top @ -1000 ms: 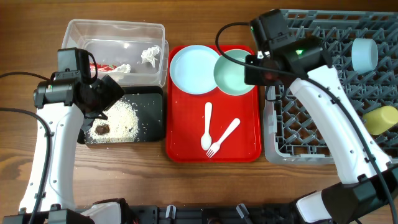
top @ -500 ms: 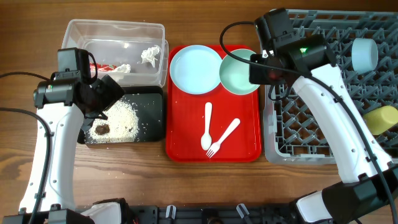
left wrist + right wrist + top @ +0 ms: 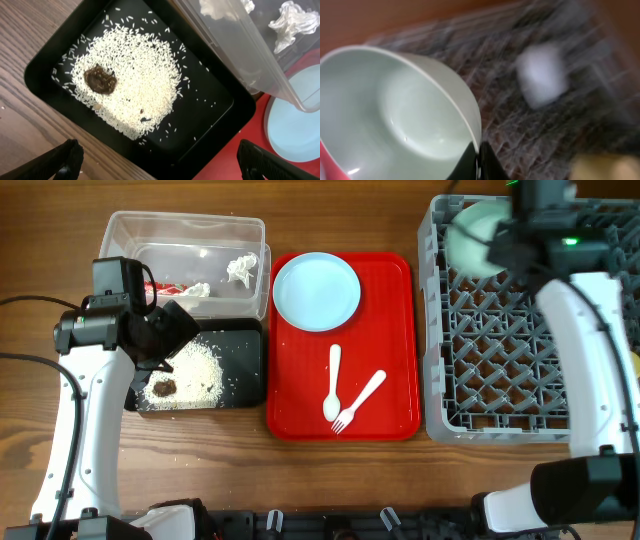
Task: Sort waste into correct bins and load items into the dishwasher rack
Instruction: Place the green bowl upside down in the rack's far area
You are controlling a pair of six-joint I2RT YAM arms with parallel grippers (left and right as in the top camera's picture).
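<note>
right pincer (image 3: 477, 159): pressed onto the rim of the pale green bowl (image 3: 395, 115), one edge only.
bowl position: hangs just left of the pincer, tilted, with the far-left corner of the dishwasher rack (image 3: 500, 380) below it.
handling: I judge it rigid, light and glossy, so a thin rim pinch can slip or let it swing.
hold: the rim is the only grip; I'd want the fingers deep over the lip.
left pincer (image 3: 159, 150): spread wide, empty, black tray (image 3: 45, 60) of rice (image 3: 130, 75) just ahead of it.
unknown: the wrist view is blurred, so I can't tell the clearance under the bowl.
</note>
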